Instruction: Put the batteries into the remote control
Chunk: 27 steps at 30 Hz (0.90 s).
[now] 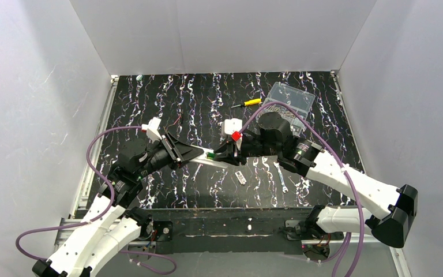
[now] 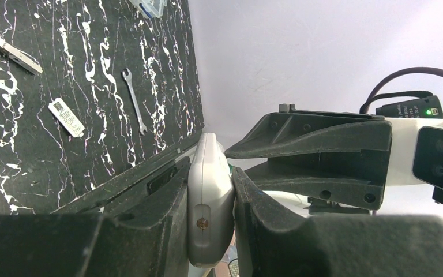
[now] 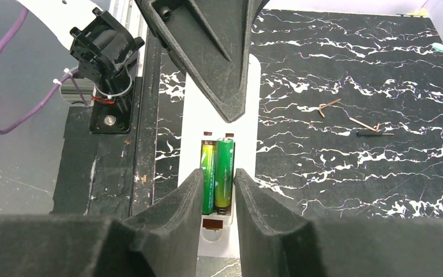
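Left fingers [image 2: 150,222] clamp the remote [image 2: 210,196], face hidden; right fingers [image 3: 179,210], apart at 6 o'clock, flank batteries [image 3: 225,173] inside it.

Nothing readable is showing: print on the batteries [image 3: 224,173] and the flat white-and-dark piece [image 2: 66,117] is appearing too small.
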Tool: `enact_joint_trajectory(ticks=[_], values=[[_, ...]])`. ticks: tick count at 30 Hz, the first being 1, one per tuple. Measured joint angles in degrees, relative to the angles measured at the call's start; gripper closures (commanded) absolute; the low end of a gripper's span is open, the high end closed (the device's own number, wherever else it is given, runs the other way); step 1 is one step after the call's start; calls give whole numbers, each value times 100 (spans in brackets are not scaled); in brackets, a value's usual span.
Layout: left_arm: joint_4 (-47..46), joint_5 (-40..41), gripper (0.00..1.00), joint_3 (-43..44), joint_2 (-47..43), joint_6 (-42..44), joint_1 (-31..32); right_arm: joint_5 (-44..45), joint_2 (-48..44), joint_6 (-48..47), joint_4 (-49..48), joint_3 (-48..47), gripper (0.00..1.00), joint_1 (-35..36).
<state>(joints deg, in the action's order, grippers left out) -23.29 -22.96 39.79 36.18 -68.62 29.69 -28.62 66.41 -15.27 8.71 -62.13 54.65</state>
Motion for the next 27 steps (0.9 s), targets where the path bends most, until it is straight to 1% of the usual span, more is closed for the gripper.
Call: enact_joint_trajectory(ticks=[6,10,12,15,17,24,27], values=[[-7,-15,100,0,0,4,2,85,9,13,-4,0,61,0],[-20,-20,100,0,0,2,0,127,7,28,-20,-2,56,0],[-22,-24,100,0,0,2,0,131,2,37,-22,-2,52,0],[-46,-74,100,0,0,-11,4,122,-35,59,-20,-4,43,-11],[-92,-118,100,0,0,-42,4,98,-72,72,2,-31,40,-22],[-374,-223,100,0,-2,-201,11,-214,-334,177,94,-122,37,-48],[-378,-278,100,0,-2,-254,11,-310,-509,7,186,-122,35,-46]])
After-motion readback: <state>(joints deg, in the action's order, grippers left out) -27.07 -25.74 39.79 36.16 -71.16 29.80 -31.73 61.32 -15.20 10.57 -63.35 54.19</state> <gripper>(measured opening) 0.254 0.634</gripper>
